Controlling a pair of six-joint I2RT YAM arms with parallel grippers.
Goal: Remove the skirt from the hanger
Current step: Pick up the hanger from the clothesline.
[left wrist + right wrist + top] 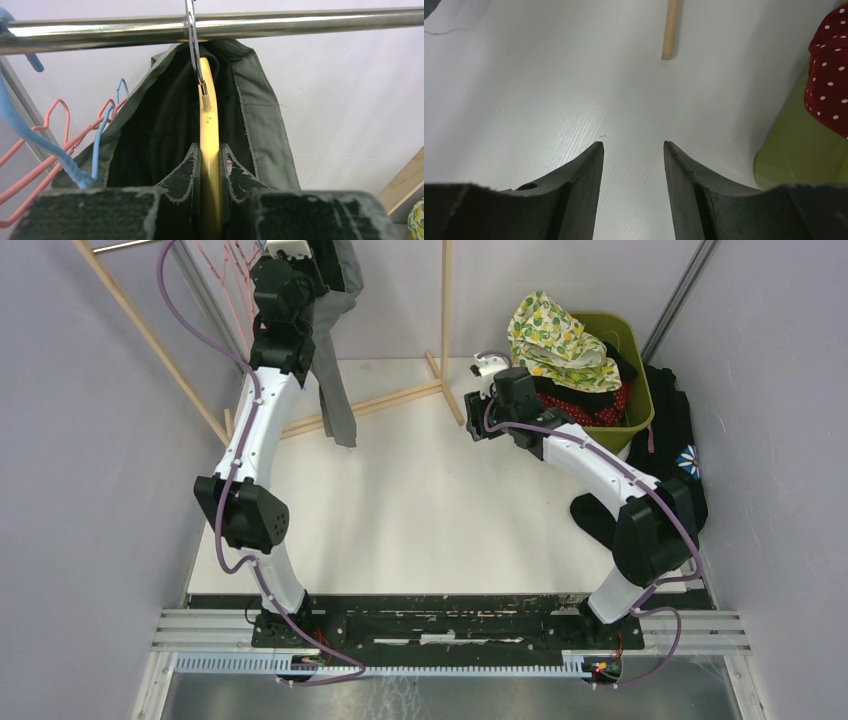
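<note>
The left gripper [210,165] is clenched on the yellow hanger [209,110], one finger flat against each face, just under the rail [300,22]. The hanger's metal hook [192,40] is looped over that rail. From the wrist the hanger shows edge-on as a narrow strip, so its long axis runs away from the pincer and crosses the rail at right angles.

The grey skirt [260,125] is on the hanger. Its waistband wraps both sides of the yellow strip just beyond the fingertips, and the rest of the cloth drops below the rail toward the table [549,100]. The skirt therefore lies ahead of and beneath the left pincer, around the part it holds. How the skirt is fixed to the hanger, clipped or merely draped, probably cannot be told from here, since the cloth hides it.

Pink and blue hangers [60,150] sit farther along the rail, on the left in the wrist view.

The right gripper [633,147] is released, its jaws apart with nothing between them. It is well away from the rail, low over the table beside the green basket [794,160]. The left arm is far nearer, so pulling the cloth down and off likely calls for the right arm to reach up under the rail.
</note>
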